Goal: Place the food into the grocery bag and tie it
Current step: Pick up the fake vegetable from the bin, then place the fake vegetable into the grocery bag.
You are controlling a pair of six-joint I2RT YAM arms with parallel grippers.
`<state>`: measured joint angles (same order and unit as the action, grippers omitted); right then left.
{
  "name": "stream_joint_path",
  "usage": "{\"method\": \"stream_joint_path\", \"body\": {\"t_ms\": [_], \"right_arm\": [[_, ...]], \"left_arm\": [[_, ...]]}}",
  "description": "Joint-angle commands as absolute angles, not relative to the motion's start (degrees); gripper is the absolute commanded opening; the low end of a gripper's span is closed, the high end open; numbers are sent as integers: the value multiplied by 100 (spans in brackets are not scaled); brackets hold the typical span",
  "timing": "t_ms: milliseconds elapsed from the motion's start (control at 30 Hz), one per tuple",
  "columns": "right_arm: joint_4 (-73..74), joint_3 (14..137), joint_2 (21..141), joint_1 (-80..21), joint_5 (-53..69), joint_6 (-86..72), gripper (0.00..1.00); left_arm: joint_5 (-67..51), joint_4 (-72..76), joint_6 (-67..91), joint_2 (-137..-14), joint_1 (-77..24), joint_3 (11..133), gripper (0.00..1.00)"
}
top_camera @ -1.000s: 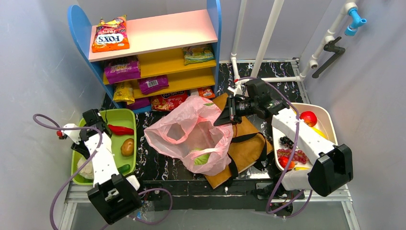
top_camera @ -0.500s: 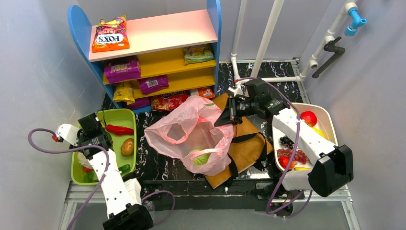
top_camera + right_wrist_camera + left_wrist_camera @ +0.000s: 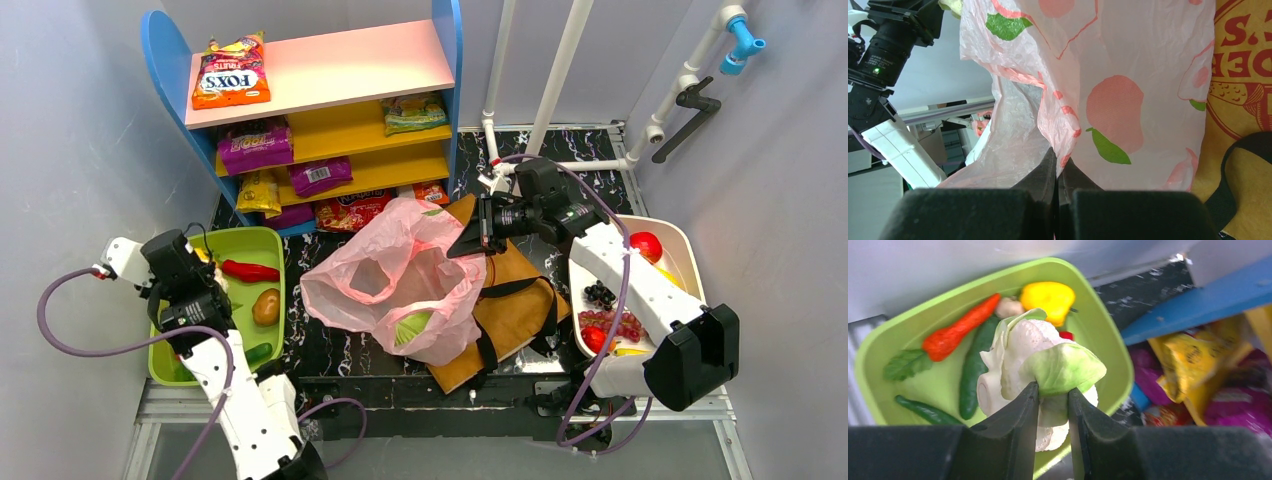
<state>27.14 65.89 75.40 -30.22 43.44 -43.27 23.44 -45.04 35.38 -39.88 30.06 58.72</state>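
The pink grocery bag lies open in the middle, partly on the brown paper bag. A green-and-white vegetable shows inside it. My right gripper is shut on the pink bag's rim, which is pinched between the jaws in the right wrist view. My left gripper is shut on a white cauliflower with green leaves, held above the green tray. In the top view the left gripper hangs over the tray's far left part.
The green tray holds a carrot, a yellow pepper, a cucumber, a potato and a red chili. A blue shelf with snack packets stands behind. A white tray at the right holds fruit and grapes.
My left arm has swung up and away toward the shelf's side, lifting the cauliflower off the tray's near end. The pink bag has sagged a little, its mouth narrower. The right gripper keeps its hold.
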Motion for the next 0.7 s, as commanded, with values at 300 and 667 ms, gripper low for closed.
{"method": "stream_joint_path", "body": {"t_ms": [300, 667], "right_arm": [[3098, 7143, 7565, -3010, 3999, -4215, 1], [3036, 7354, 7752, -3006, 3523, -4520, 1]], "left_arm": [[-2226, -3704, 3582, -4087, 2781, 7117, 0], [-4204, -2113, 3395, -4474, 235, 8178, 0]]}}
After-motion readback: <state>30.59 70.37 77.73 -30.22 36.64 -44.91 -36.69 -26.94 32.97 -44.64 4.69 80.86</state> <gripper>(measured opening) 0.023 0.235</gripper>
